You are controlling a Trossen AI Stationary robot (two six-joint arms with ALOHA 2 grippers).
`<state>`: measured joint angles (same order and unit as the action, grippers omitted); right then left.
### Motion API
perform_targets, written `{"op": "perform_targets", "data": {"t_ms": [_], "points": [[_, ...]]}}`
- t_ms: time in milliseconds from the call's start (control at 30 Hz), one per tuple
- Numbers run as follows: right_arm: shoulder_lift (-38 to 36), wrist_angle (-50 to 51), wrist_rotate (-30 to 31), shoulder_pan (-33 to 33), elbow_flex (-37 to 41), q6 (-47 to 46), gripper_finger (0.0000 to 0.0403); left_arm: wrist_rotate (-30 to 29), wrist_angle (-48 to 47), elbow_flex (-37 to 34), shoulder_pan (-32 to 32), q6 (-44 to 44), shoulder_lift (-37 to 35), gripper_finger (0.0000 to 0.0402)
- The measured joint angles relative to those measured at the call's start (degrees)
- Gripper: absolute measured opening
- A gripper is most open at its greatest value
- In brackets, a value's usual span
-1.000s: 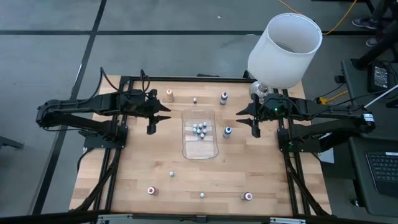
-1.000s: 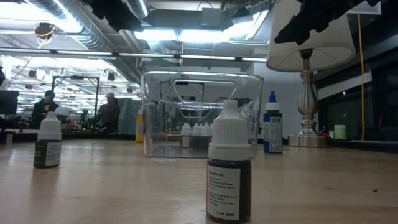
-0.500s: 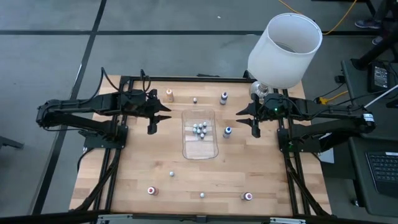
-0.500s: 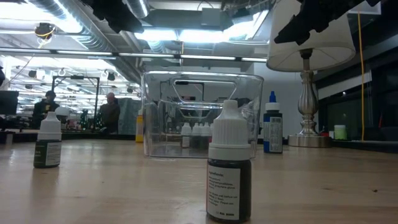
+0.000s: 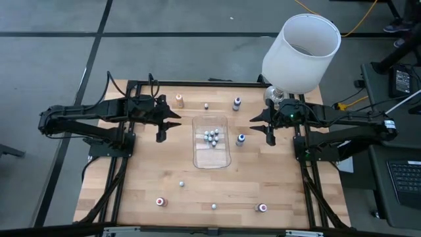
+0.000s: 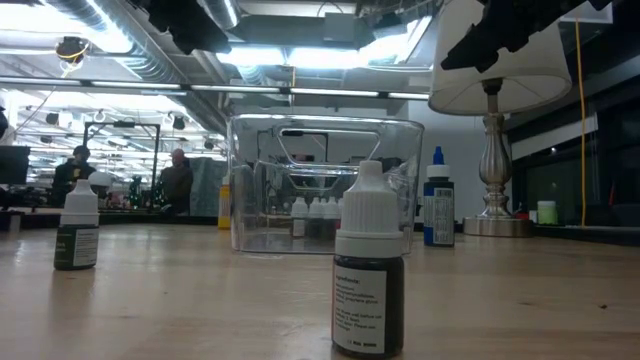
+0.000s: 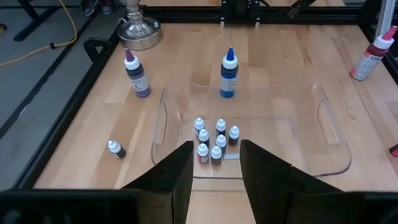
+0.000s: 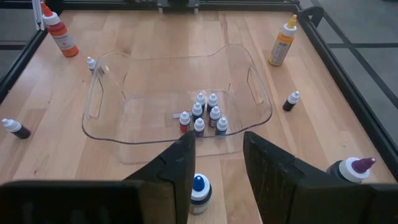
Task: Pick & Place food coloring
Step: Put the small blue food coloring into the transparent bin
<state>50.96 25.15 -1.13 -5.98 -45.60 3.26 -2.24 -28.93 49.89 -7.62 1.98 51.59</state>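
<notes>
Several tiny white-capped food coloring bottles [image 5: 212, 137] stand clustered upright in the clear tray [image 5: 212, 158], and show again in the wrist views [image 7: 215, 140] [image 8: 202, 118]. Larger bottles stand on the wood around it: blue [image 5: 241, 139], purple [image 5: 236, 103], orange [image 5: 179, 101]. My left gripper [image 5: 167, 124] [image 7: 214, 180] hovers open left of the tray. My right gripper [image 5: 262, 126] [image 8: 217, 174] hovers open right of it, with the blue bottle [image 8: 198, 190] standing just ahead of it.
A big white lamp [image 5: 301, 52] stands at the far right corner, its base [image 7: 138, 31] behind the right arm. Loose bottles stand near the front edge: two red-capped [image 5: 160, 201] [image 5: 262, 207] and small ones [image 5: 181, 184] [image 5: 214, 206] [image 6: 368, 265]. Black frame rails border the table.
</notes>
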Motion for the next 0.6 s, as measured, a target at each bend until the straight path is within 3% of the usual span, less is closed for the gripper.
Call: {"op": "perform_targets", "data": {"t_ms": [600], "points": [[0.0, 0.0, 0.0, 0.0, 0.0, 0.0, 0.0138, -0.6, 0.6, 0.0, 0.0, 2.2, 0.2, 0.0125]]}}
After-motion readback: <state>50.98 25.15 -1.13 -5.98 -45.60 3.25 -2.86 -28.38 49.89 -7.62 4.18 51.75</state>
